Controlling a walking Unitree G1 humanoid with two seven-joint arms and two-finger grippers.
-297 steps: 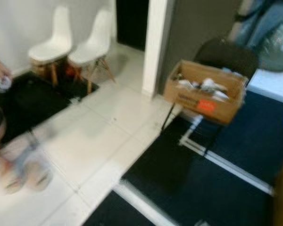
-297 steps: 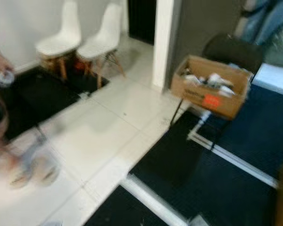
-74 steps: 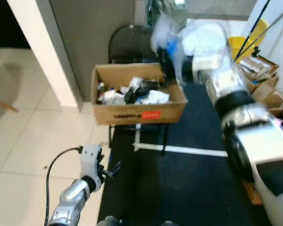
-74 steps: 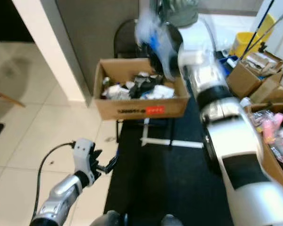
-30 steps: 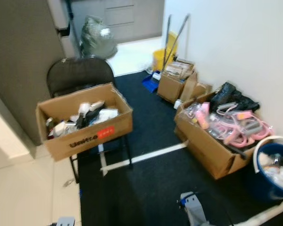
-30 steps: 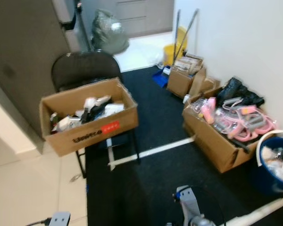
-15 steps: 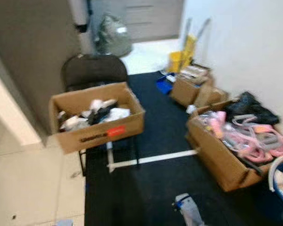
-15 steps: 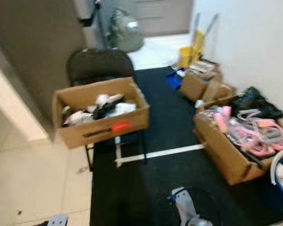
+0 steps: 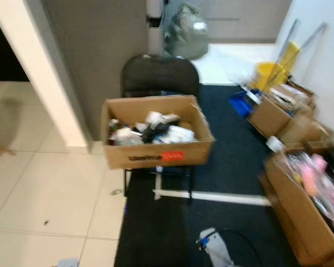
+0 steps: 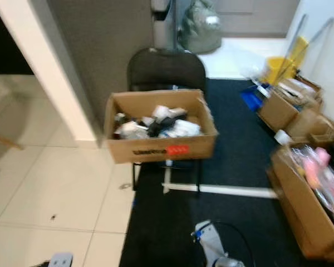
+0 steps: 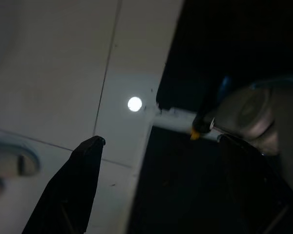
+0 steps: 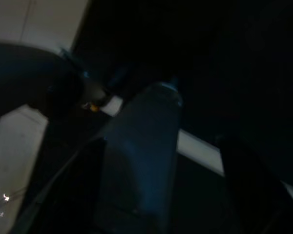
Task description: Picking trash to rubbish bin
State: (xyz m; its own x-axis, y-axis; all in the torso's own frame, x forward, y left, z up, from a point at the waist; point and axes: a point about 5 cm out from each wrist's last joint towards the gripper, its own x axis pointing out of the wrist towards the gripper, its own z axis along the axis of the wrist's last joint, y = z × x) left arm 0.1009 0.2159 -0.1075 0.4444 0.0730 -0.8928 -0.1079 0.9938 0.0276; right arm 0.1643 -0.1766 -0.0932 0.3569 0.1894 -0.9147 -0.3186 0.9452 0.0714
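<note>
A brown cardboard box (image 9: 156,139) holding white and dark trash rests on the seat of a black chair (image 9: 160,75), in the middle of the eye views. Both arms hang low. The right arm's wrist (image 9: 211,247) shows at the bottom edge over the black mat, and a bit of the left arm (image 10: 60,259) shows over the tiles. In the left wrist view my left gripper (image 11: 161,140) is open, with nothing between its fingers, above the tile and mat edge. The right wrist view is dark; my right gripper (image 12: 161,146) has its fingers spread apart.
A grey wall and a white pillar (image 9: 39,72) stand left of the chair. Pale floor tiles (image 9: 50,189) lie to the left, black mat (image 9: 234,167) to the right. Cardboard boxes (image 9: 303,214), a yellow bucket (image 9: 270,72) and a tied rubbish bag (image 9: 185,25) line the right and back.
The camera has swung left, so the box and chair now sit in the middle and the boxes at the right have slid toward the edge. Both arms stay low.
</note>
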